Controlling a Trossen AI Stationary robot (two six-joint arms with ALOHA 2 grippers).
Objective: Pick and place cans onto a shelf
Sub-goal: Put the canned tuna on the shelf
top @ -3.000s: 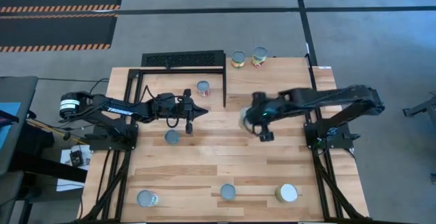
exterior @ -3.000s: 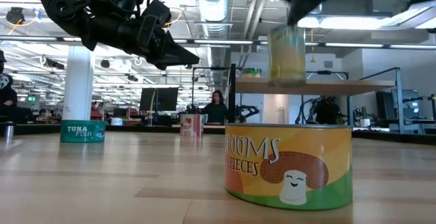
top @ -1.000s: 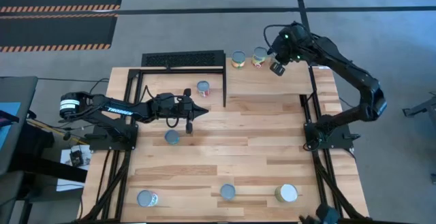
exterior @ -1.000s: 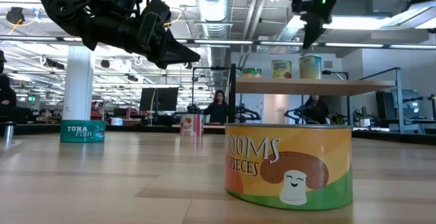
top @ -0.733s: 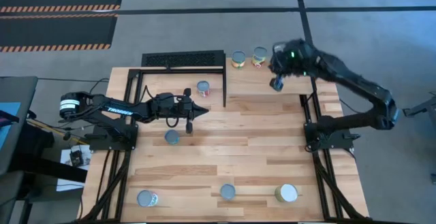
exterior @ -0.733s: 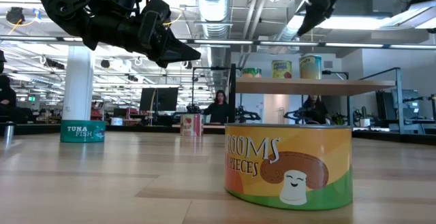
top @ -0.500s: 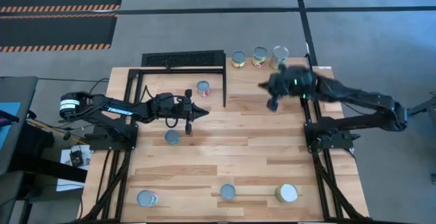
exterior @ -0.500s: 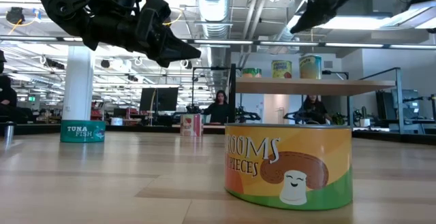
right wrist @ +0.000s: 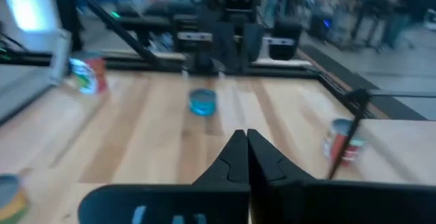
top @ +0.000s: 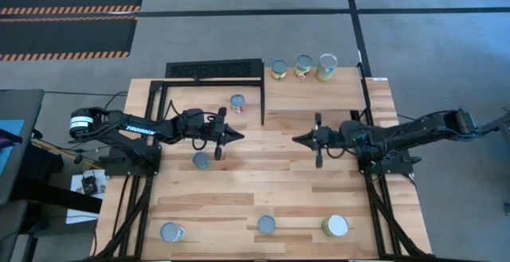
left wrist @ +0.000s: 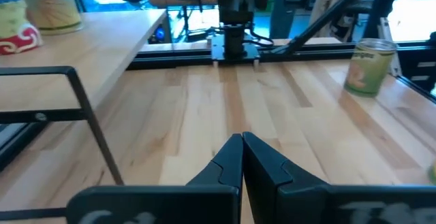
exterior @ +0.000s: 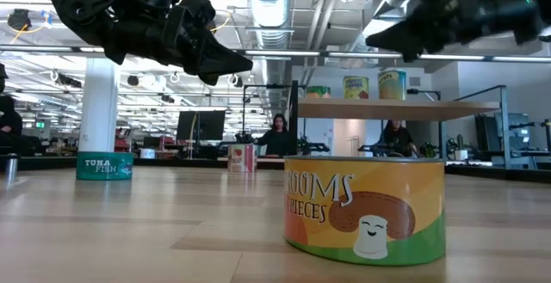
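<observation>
Three cans (top: 278,69) (top: 303,65) (top: 327,67) stand on the shelf (top: 319,95) at the far right. Several more stand on the table: a red-labelled one (top: 237,103), a teal one (top: 202,160), and three along the near edge (top: 171,232) (top: 266,224) (top: 335,226). My left gripper (top: 239,134) hovers shut over the table's middle left, pointing right. My right gripper (top: 296,139) hovers shut over the middle, pointing left at it. Both sets of fingers show closed in the wrist views (left wrist: 242,139) (right wrist: 240,137) with nothing between them.
A black perforated rack (top: 213,69) and its thin black frame (top: 263,103) stand at the far left, beside the shelf. In the low view the mushroom can (exterior: 366,210) stands close in front. People sit in the room beyond the table.
My right gripper has left the shelf's rightmost can standing there. It has swung down and toward the table's near edge to the middle, tipping from pointing down to pointing level toward the left arm.
</observation>
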